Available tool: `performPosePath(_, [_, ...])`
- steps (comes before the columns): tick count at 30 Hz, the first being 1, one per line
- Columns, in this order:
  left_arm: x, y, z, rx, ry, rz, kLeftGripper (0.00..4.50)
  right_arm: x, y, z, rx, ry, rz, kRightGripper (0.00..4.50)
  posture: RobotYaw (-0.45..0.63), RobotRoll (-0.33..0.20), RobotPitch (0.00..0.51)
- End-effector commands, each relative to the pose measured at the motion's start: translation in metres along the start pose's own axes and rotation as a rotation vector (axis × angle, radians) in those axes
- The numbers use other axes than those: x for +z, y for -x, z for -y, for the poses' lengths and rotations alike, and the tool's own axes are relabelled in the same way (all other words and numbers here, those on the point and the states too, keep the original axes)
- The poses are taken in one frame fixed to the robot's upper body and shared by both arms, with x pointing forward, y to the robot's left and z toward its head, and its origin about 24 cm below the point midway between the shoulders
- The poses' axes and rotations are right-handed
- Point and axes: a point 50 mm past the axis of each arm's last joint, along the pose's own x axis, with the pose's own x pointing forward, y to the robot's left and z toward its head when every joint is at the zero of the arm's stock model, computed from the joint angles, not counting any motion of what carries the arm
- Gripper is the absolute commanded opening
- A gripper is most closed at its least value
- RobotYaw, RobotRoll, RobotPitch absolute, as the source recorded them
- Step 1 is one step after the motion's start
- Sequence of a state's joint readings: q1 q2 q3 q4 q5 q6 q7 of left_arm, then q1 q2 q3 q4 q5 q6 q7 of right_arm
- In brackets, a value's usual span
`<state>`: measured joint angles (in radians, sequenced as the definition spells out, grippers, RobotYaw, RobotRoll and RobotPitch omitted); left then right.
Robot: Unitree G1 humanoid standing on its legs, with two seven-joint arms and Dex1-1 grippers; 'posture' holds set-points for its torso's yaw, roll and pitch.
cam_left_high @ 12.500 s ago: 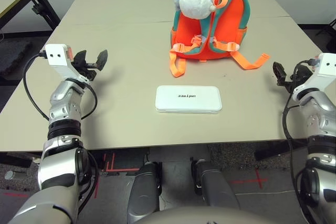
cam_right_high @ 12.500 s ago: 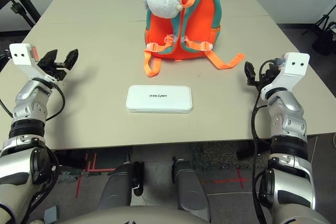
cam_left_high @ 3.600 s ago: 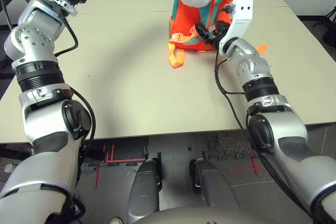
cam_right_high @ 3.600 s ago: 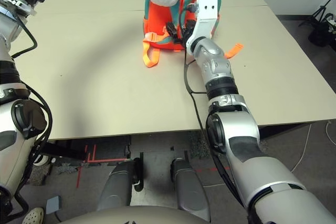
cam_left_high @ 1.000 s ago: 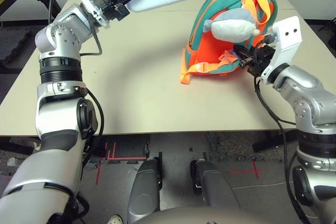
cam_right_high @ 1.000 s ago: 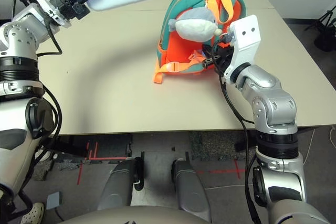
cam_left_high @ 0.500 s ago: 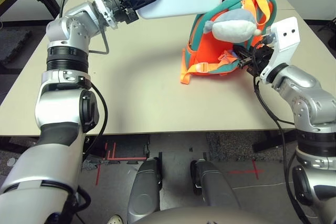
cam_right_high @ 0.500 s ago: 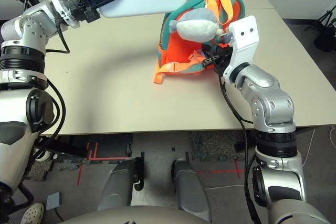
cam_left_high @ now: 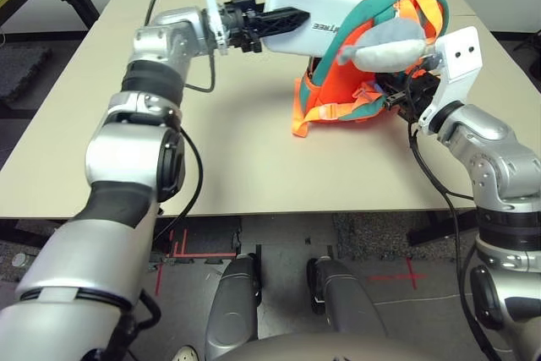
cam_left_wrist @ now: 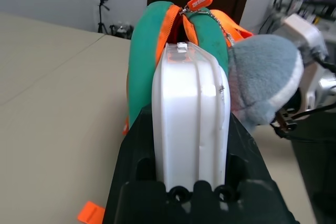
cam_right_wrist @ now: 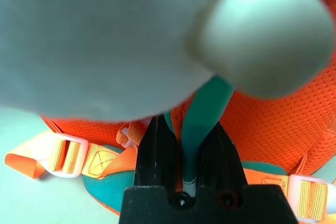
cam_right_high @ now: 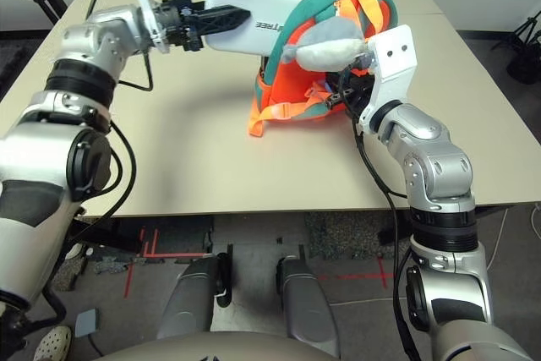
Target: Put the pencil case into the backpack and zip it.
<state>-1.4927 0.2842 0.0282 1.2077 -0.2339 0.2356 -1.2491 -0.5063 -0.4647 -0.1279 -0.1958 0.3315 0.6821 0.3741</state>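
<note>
Pencil case (cam_left_high: 308, 19) is clamped by the left gripper (cam_left_high: 275, 20), its far end entering the orange backpack (cam_left_high: 355, 82) mouth. Teal trim is pinched by the right gripper (cam_right_wrist: 184, 174), steadying it. Insertion is underway; a deeper push is needed, then zipping.

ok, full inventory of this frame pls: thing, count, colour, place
pencil case: 1, white with dark lettering, held in the air, its far end at the backpack's top opening
backpack: 1, orange with teal trim and orange straps, standing on the table's right half
plush animal head: 1, grey-white, hanging on the backpack's front
table: 1, beige, under everything
left gripper: 1, black fingers, shut on the pencil case's near end
right gripper: 1, black fingers, shut on a teal strip of the backpack
</note>
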Motion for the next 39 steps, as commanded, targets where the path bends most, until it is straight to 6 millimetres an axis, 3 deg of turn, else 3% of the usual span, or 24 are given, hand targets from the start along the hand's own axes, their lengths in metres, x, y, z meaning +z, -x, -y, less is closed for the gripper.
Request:
performPosePath(1, [-0.009, -0.022, 0.007, -0.038, -0.010, -0.068, 1.27, -0.004, -0.002, -0.001, -0.003, 0.003, -0.020, 0.19, -0.24, 0.000, 0.119])
performPosePath(7, [-0.026, -0.049, 0.015, -0.001, -0.001, -0.135, 1.27, -0.005, -0.002, -0.004, -0.003, 0.008, -0.016, 0.19, -0.25, 0.000, 0.115])
performPosePath(11, [-0.024, -0.058, 0.014, 0.101, -0.009, -0.081, 1.27, -0.006, -0.003, -0.006, 0.001, 0.008, -0.016, 0.19, -0.26, 0.000, 0.119])
performPosePath(15, [-0.005, -0.050, 0.013, 0.045, 0.000, 0.018, 2.70, -0.006, -0.002, -0.007, 0.002, 0.007, -0.016, 0.19, -0.26, 0.000, 0.126])
performPosePath(20, [0.032, -0.016, 0.007, -0.009, -0.026, 0.153, 4.47, -0.008, -0.003, -0.006, 0.005, 0.006, -0.023, 0.19, -0.24, 0.000, 0.133])
performPosePath(27, [0.057, 0.022, 0.003, -0.015, -0.083, 0.199, 4.50, -0.009, -0.008, -0.007, 0.023, 0.004, -0.024, 0.19, -0.21, 0.000, 0.136])
performPosePath(31, [0.046, 0.034, 0.002, -0.007, -0.091, 0.124, 3.50, -0.009, -0.010, -0.007, 0.029, 0.005, -0.023, 0.19, -0.21, 0.000, 0.134])
performPosePath(39, [0.008, 0.036, 0.002, 0.046, -0.096, -0.036, 0.37, -0.009, -0.011, -0.006, 0.029, 0.010, -0.022, 0.19, -0.21, 0.000, 0.131])
